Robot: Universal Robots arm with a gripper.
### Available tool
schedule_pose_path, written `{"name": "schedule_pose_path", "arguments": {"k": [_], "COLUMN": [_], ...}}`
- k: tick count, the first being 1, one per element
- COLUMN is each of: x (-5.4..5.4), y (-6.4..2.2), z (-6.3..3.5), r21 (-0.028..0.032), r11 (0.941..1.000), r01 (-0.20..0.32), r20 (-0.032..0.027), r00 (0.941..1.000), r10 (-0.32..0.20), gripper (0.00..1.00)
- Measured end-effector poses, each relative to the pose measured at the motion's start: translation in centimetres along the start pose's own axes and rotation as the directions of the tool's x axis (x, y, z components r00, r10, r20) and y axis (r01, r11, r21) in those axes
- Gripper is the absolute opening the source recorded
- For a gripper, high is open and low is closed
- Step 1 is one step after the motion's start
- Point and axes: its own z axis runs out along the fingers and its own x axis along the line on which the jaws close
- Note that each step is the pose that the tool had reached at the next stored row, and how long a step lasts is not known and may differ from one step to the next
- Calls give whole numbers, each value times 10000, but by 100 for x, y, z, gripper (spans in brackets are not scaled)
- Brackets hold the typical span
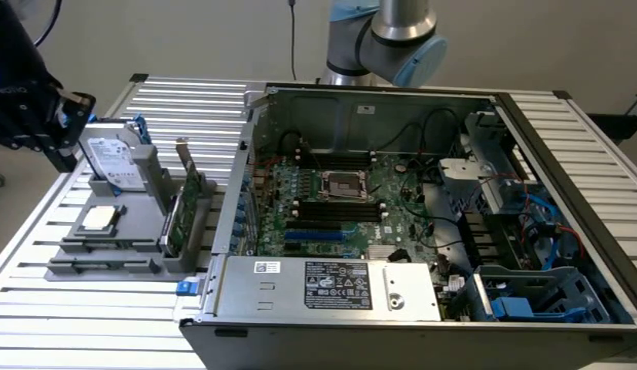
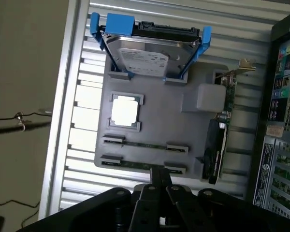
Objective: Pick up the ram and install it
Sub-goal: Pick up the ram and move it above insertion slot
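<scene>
Two ram sticks stand on edge in the slots of the grey holder (image 2: 154,104), one (image 2: 145,145) beside the other (image 2: 133,164). My gripper (image 2: 159,175) hangs above them with its fingers pressed together and nothing between them; its tip lines up over the end of the nearer stick. In the exterior view the gripper (image 1: 62,154) is high over the far left corner of the holder (image 1: 118,266), well apart from it. The open computer case (image 1: 400,208) lies to the exterior view's right, with black memory slots (image 1: 339,208) beside the processor socket.
The holder also carries a silver hard drive with blue rails (image 2: 150,53), a square processor (image 2: 124,111) and an upright green expansion card (image 2: 222,130). The case wall (image 1: 241,177) rises close beside the holder. A slatted metal table (image 1: 92,316) lies underneath.
</scene>
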Motion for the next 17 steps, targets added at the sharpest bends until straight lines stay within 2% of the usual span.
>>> {"name": "schedule_pose_path", "arguments": {"k": [4, 8, 12, 17], "x": [0, 0, 0, 0], "y": [0, -1, -1, -2], "z": [7, 15, 24, 47], "r21": [0, -2, -7, -14], "r11": [9974, 9894, 9764, 9526], "r01": [723, 1453, 2160, 3043], "r20": [-35, -71, -106, -142], "r00": [9974, 9894, 9763, 9525], "r10": [-723, -1453, -2160, -3043], "gripper": [11, 11, 11, 11]}}
